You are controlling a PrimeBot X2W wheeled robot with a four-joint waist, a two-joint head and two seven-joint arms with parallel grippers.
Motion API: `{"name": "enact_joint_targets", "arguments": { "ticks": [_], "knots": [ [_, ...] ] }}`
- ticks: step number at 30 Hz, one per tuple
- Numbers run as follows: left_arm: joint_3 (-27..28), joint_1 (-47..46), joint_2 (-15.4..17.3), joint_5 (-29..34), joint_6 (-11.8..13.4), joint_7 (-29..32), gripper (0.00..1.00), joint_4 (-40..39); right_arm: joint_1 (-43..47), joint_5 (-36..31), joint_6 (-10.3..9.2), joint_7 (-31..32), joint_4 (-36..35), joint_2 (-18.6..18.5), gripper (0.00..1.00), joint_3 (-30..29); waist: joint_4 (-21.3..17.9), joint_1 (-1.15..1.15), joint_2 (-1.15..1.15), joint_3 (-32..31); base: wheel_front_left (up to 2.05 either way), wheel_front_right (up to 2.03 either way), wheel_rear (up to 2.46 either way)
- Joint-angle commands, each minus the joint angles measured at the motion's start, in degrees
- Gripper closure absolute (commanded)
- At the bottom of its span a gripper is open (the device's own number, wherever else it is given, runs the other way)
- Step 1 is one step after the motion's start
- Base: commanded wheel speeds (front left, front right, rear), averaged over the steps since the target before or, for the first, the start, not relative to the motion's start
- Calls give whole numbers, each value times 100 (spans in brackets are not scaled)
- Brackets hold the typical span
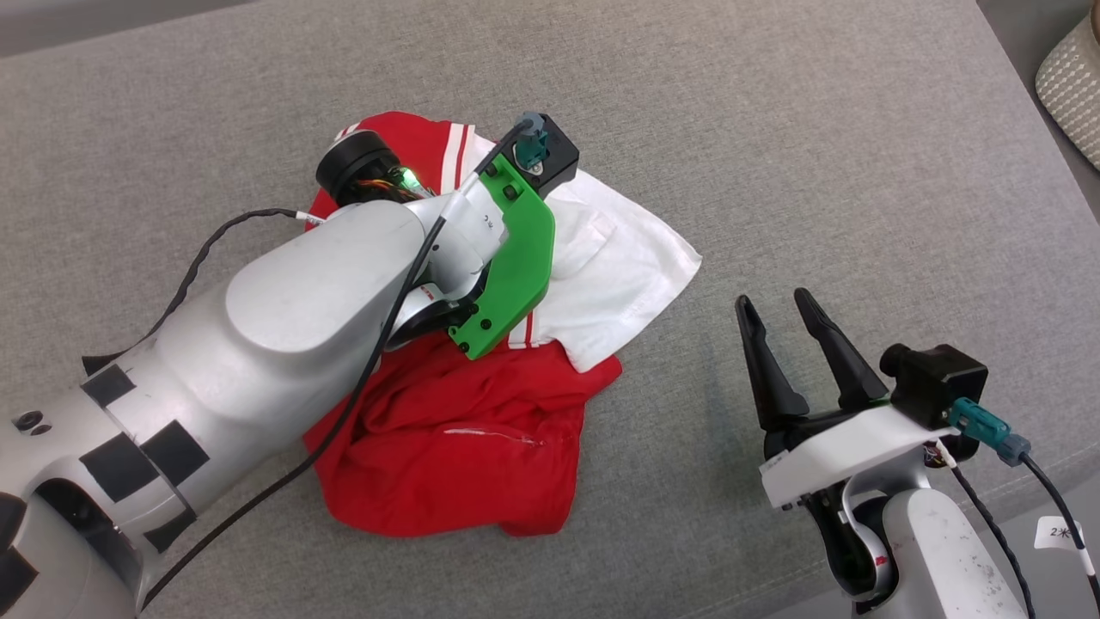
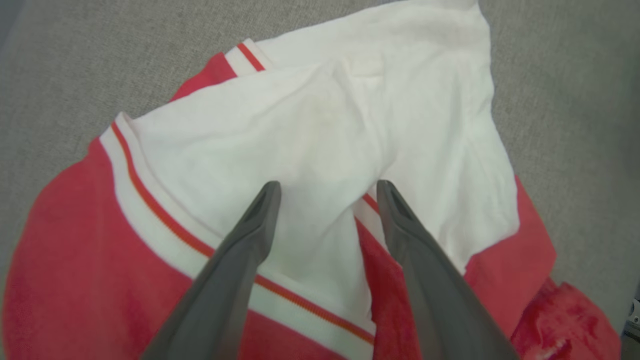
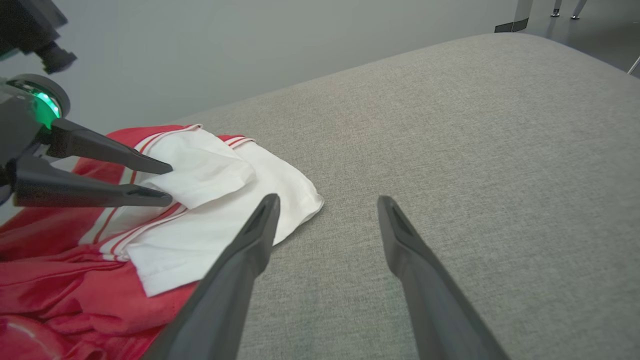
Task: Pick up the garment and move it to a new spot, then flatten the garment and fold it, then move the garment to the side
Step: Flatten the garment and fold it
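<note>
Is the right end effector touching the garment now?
Apart. The head view shows bare grey cushion between the right end effector and the white sleeve of the garment.

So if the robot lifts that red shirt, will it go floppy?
Probably floppy: the garment lies crumpled in soft folds. Likely light, as its white sleeve lies thin. Unlikely to roll; it would sag below the left gripper.

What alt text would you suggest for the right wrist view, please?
A crumpled red jersey shirt with white sleeves lies on a grey fabric cushion, with the left hand open, its dark fingertips at the top sleeve. The right hand, also open, reaches over bare cushion beside the shirt.
</note>
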Motion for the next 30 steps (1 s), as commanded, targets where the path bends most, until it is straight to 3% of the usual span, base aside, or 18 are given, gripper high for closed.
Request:
{"name": "enact_joint_targets", "arguments": {
  "ticks": [1, 2, 10, 17, 23, 30],
  "knots": [
    [4, 41, 59, 33, -15, 8, 73, -26, -80, 49, -6, -61, 24, 14, 0, 6, 5, 0, 0, 18, 0, 0, 0],
    [4, 47, 64, 10, -15, -9, 100, -26, -83, 49, -6, -66, 31, 14, 0, 2, 10, 0, 0, 24, 0, 0, 0],
    [113, -2, -45, -541, -15, -615, 100, 164, -78, -3, -6, -48, 110, 15, 0, -108, 201, 0, 0, -114, 0, 0, 0],
    [622, 160, -62, -1113, -15, -1584, 100, 227, 102, -178, -6, 117, 130, 15, 0, -361, 712, 0, 0, -648, 0, 0, 0],
    [1121, 694, 170, -1543, 16, -2427, 100, 153, 358, -424, -6, 387, 75, 12, 0, -588, 1315, 0, 0, -1167, 0, 0, 0],
    [1603, 1756, 642, -2069, 266, -3280, 100, -35, 658, -547, -6, 668, -28, -8, 0, -799, 1891, 0, 0, -1569, 0, 0, 0]
  ]
}}
